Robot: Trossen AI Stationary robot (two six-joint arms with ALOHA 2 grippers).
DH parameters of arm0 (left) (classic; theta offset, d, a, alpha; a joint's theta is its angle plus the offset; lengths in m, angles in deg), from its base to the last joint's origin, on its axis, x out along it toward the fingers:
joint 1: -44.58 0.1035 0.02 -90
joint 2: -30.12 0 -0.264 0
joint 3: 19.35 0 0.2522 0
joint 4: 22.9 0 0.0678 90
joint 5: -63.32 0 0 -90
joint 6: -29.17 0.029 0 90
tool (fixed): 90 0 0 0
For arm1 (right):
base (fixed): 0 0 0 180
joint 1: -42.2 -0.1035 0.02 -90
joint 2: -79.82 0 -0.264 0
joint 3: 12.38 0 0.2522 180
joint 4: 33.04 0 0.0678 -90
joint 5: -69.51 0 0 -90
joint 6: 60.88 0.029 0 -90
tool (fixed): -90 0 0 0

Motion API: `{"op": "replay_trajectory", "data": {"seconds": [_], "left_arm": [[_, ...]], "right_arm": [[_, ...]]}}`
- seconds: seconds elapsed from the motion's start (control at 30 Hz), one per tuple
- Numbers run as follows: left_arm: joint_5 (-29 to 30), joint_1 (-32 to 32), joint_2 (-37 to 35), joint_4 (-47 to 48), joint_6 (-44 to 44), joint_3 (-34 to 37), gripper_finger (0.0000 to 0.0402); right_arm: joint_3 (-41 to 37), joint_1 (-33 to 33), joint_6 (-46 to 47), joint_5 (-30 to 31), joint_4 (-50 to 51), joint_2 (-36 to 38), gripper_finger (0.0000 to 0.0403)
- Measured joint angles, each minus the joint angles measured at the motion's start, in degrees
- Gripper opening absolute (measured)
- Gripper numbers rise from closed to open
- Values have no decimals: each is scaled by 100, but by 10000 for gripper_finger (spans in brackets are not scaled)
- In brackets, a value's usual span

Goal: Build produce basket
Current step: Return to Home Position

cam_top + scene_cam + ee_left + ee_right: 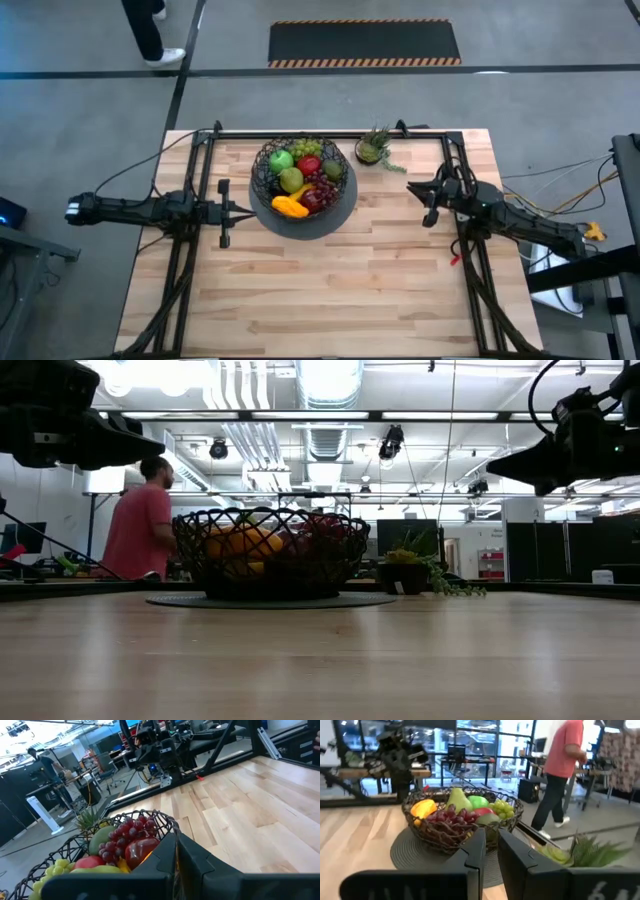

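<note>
Seen from above, with 12 o'clock at the far edge of the desk [340, 290], the basket [262, 170] stands on its grey round base a little toward 12 o'clock from the desk's middle. The produce [305, 180] is heaped inside it: green and purple grapes, a red apple, a green pear and a yellow piece at the near side. We see no loose fruit on the desk.

The basket lies between the two arms. From the left gripper [224, 212] it is at 3 o'clock, just beside the jaws, which are pressed together on nothing. From the right gripper [430, 197] it is at 9 o'clock and clearly farther off; those jaws stand narrowly apart and are empty too. The left arm is the nearer one. The level view shows both grippers hanging above the height of the basket's rim.

A small potted plant [372, 150] sits at 11 o'clock from the right gripper, near it. A person [140, 525] stands in the room beyond the desk.

We judge the filling done. No retreat remains, as each arm is already clear of the basket, left toward 9 o'clock and right toward 3 o'clock. The basket is round, so no long axis matters
</note>
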State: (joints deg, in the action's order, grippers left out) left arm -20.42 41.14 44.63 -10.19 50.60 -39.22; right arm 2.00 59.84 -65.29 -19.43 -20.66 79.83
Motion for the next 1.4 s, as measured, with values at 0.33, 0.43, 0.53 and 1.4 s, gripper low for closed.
{"op": "replay_trajectory", "data": {"seconds": [0.33,0.43,0.53,1.4], "left_arm": [[0,0,9,-1,0,0,0],[0,0,7,-1,0,0,0],[0,0,8,0,0,0,0],[0,0,9,2,-1,0,0]], "right_arm": [[0,78,488,43,-11,-105,38],[0,78,486,42,-10,-185,38],[0,78,488,44,-10,-233,38],[2,78,486,44,-13,-273,38]]}}
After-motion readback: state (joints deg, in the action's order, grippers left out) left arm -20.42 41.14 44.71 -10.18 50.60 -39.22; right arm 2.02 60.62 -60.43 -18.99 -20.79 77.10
